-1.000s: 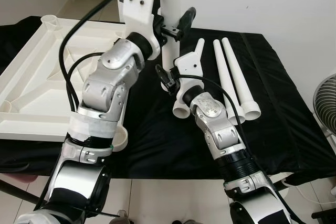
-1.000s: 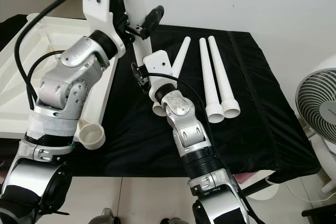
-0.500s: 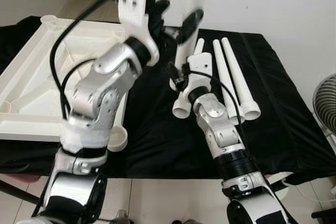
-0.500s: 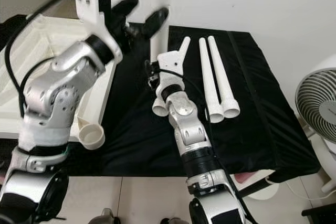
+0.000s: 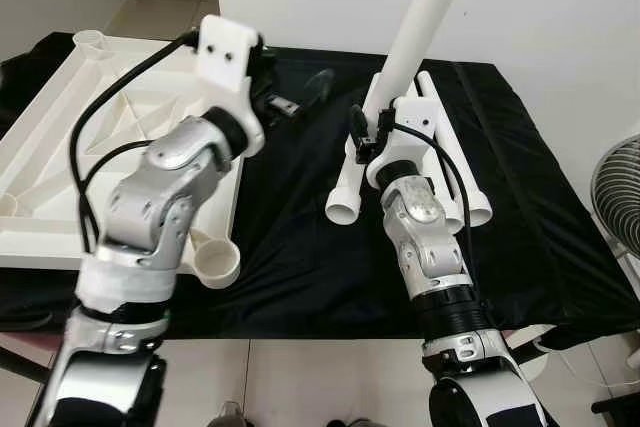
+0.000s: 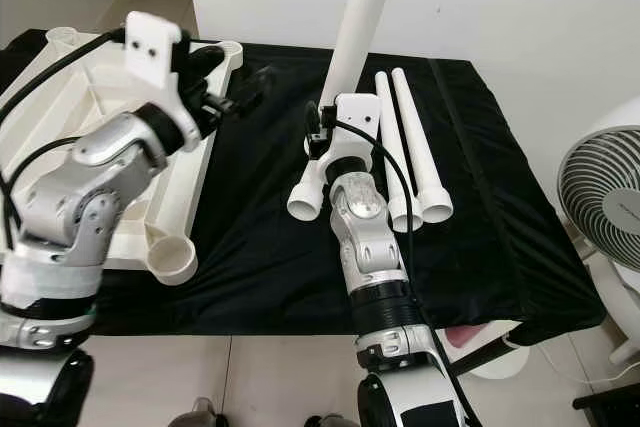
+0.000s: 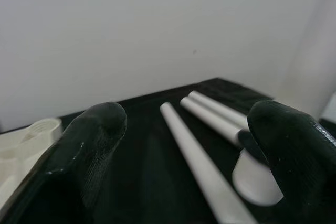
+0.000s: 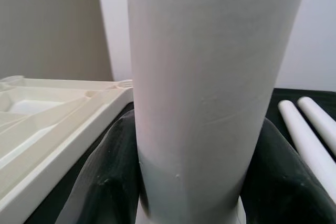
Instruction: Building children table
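1. Right gripper (image 6: 322, 119) is clamped on a white leg (image 6: 358, 22) near its lower end, holding it upright and tilted over the black cloth (image 5: 300, 247). Three more legs (image 6: 410, 147) lie on the cloth just beside it.
2. Left gripper (image 5: 300, 97) hangs spread and empty over the cloth, beside the upturned tabletop (image 5: 60, 167).
3. Risk: the grip is low on a long leg, so the top can swing or twist in the pads when carried to a corner socket (image 5: 218, 263).
4. Risk: a misaligned entry would jam the leg or shove the tabletop, which rests loose.
5. Right wrist view confirms both fingers (image 8: 113, 177) touch the leg. The head views give the leg's tilt and the socket positions.
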`<state>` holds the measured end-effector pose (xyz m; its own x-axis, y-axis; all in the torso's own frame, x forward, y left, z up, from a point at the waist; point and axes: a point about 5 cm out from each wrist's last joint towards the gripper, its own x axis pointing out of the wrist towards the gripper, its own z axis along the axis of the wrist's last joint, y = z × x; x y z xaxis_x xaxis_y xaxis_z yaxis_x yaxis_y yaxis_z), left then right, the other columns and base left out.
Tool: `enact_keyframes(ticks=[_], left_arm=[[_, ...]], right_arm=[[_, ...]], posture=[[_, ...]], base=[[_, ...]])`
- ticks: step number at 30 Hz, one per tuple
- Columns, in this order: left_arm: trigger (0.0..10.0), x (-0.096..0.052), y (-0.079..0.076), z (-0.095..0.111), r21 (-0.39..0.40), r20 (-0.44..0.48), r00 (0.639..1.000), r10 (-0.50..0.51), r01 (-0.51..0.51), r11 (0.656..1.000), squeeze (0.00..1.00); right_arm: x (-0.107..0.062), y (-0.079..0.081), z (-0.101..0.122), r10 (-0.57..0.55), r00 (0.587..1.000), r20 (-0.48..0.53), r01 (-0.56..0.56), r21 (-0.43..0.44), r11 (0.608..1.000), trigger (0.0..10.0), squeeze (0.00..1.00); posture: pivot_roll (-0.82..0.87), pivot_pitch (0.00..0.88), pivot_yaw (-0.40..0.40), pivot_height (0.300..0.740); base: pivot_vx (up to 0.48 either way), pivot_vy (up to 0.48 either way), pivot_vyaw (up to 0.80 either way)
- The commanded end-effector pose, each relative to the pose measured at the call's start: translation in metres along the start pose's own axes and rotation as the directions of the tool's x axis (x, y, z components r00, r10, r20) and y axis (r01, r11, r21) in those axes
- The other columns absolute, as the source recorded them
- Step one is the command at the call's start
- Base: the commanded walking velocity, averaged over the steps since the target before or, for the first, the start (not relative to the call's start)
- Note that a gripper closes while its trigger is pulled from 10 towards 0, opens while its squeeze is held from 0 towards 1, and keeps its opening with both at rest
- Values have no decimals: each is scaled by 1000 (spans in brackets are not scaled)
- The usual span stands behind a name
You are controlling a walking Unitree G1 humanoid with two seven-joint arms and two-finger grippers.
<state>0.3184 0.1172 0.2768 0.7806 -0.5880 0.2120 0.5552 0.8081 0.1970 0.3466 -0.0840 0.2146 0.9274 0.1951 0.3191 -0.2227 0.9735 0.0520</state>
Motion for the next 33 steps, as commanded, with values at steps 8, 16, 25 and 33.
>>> enact_keyframes(ticks=[8, 16, 25, 33], left_arm=[[10000, -33, 1, -52, 150, -275, 944, -185, 232, 961, 0], [10000, -59, 18, -68, 180, -405, 890, -210, 302, 936, 0], [10000, -84, 42, -77, 192, -513, 840, -178, 314, 930, 0], [10000, -121, 57, -83, 152, -648, 732, -210, 395, 906, 0]], right_arm=[[-7, 2, 8, 62, 996, 66, -62, -3, 998, 10000, 0], [-10, -3, 7, 70, 995, 66, -68, -33, 997, 10000, 0], [-14, -5, 6, 67, 996, 62, -64, -40, 997, 10000, 0], [-17, -6, 5, 69, 996, 57, -66, -45, 997, 10000, 0]], posture=[[171, 70, -33, 740], [158, 79, -23, 740], [155, 88, -14, 740], [165, 94, -12, 740]], base=[[0, 0, 0], [0, 0, 0], [0, 0, 0], [0, 0, 0]])
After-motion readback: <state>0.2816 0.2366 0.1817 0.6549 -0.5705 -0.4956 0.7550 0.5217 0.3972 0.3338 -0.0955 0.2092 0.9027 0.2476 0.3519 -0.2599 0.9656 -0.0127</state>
